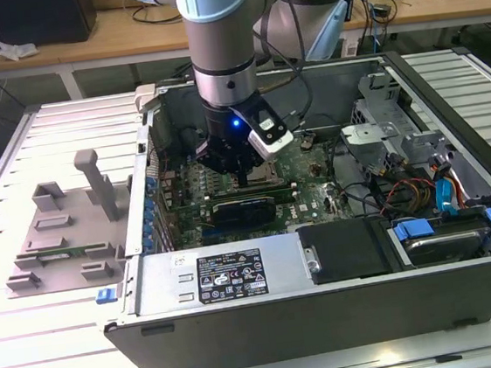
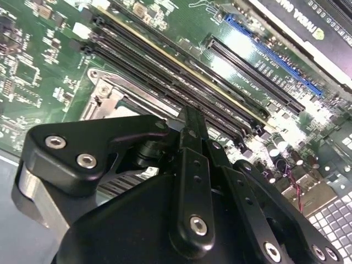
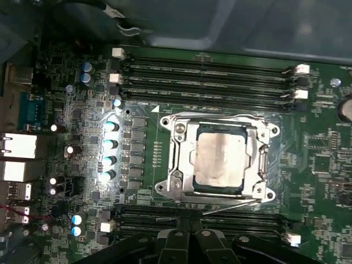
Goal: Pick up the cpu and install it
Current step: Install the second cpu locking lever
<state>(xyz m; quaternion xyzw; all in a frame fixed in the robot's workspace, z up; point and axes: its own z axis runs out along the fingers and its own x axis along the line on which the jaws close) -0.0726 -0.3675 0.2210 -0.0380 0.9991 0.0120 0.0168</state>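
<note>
The cpu (image 3: pixel 220 159), a small square chip with a silvery-grey top, lies flat inside the metal-framed socket (image 3: pixel 179 132) on the green motherboard. My gripper (image 1: pixel 243 180) hangs inside the open computer case, just above the board and close beside the socket. Its black fingers (image 3: pixel 190 225) are pressed together, shut with nothing between them, at the socket's edge over the memory slots. In the second wrist view the gripper (image 2: pixel 190 118) points down at the board next to the socket frame (image 2: pixel 107 96).
Memory slots (image 3: pixel 209 71) run along both sides of the socket. A long black expansion card (image 1: pixel 244 209) lies near the gripper. The power supply (image 1: pixel 229 274), drive cage and cables (image 1: pixel 413 193) crowd the case. A grey plastic fixture (image 1: pixel 66 229) stands on the table at the exterior view's left.
</note>
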